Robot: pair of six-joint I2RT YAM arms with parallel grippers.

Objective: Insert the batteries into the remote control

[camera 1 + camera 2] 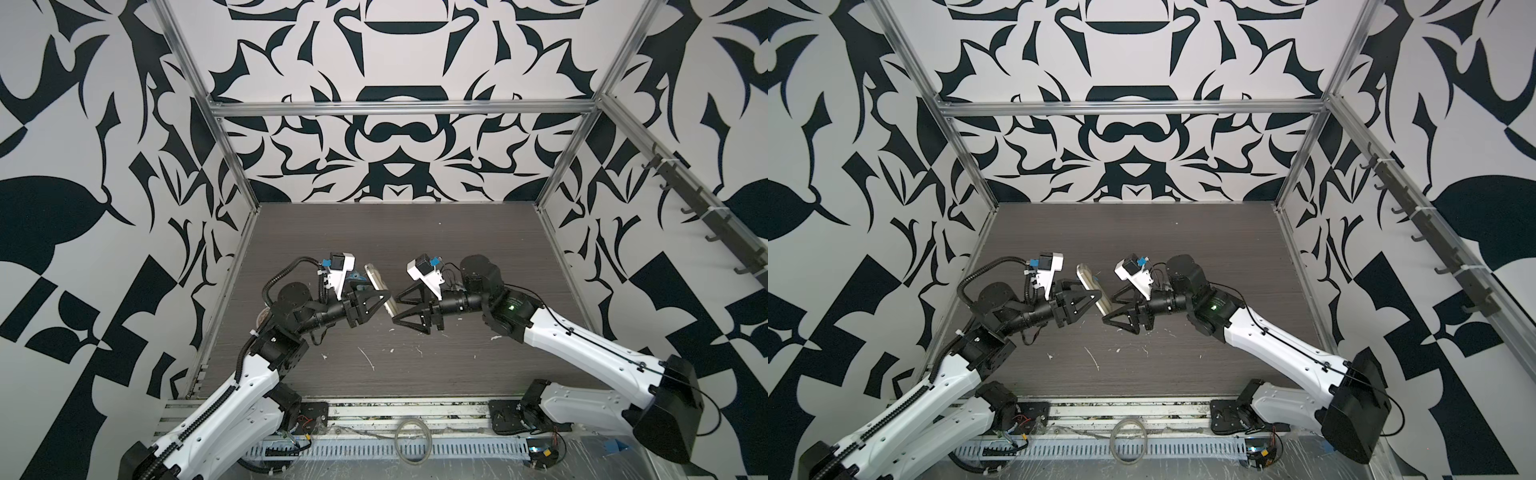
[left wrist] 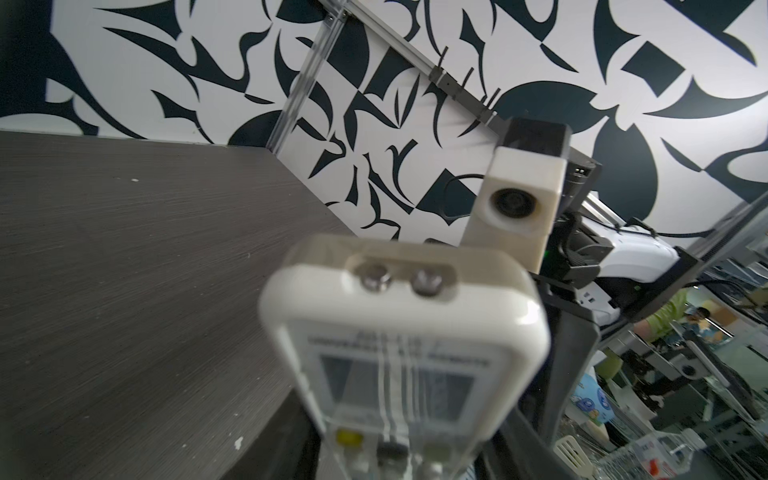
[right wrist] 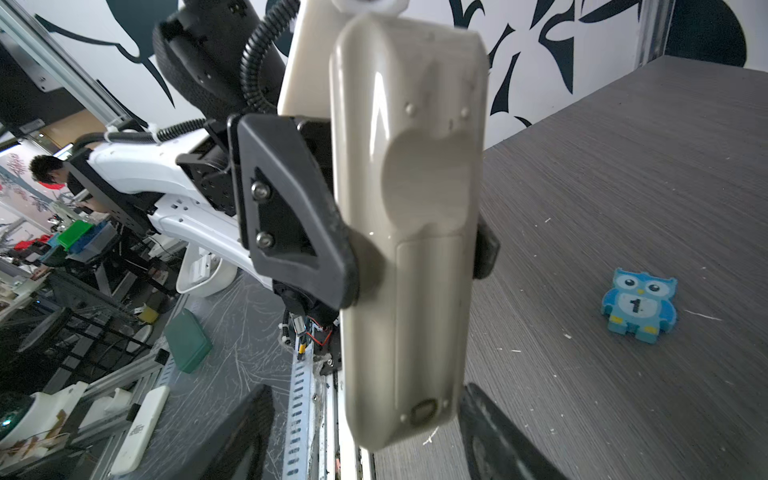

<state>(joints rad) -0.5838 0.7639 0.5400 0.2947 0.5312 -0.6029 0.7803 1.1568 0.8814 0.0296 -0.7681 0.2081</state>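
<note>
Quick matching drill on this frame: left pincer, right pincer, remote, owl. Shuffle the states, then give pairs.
Things:
1. left pincer
2. right pincer
3. remote control
4. blue owl figure

States:
A. lying flat on the table
B. open, jaws standing apart on either side of the remote's end
C. held up off the table, plain back toward the right wrist camera
D. shut on the remote's two long sides

Pairs: 1-D, 2-B, 3-C, 4-A
</note>
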